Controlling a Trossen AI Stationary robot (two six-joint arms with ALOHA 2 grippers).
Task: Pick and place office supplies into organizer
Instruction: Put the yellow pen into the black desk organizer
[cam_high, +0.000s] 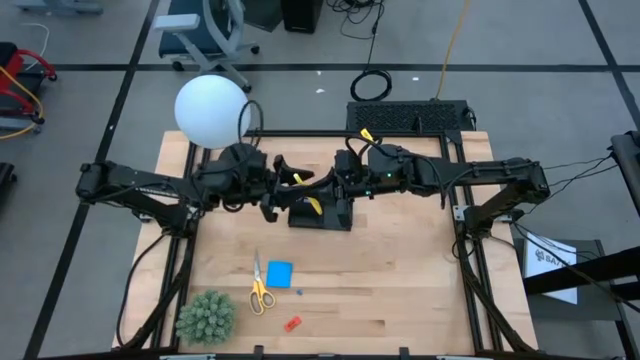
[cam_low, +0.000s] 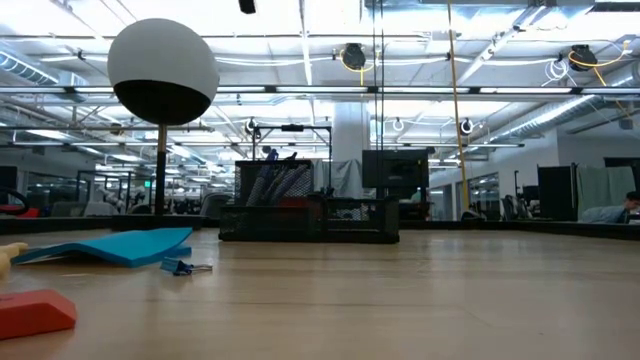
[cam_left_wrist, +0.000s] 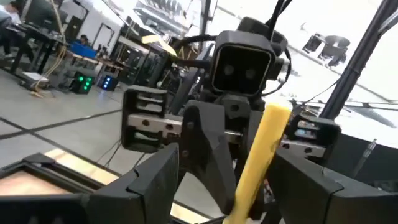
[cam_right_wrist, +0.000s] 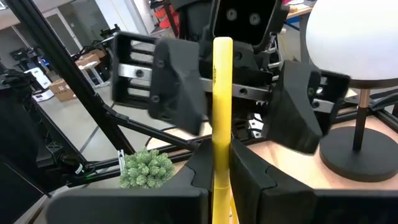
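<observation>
Wooden table (cam_high: 400, 270); grey tiled floor (cam_high: 90, 110); open office behind.

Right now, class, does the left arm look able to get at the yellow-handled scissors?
Probably yes. The left pincer stands open beside the yellow pen that the right pincer grips, and the scissors lie uncovered on the table by the blue note pad.

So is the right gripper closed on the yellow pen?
Yes, the right gripper pinches the upright yellow pen between its fingers, facing the open left gripper.
</observation>
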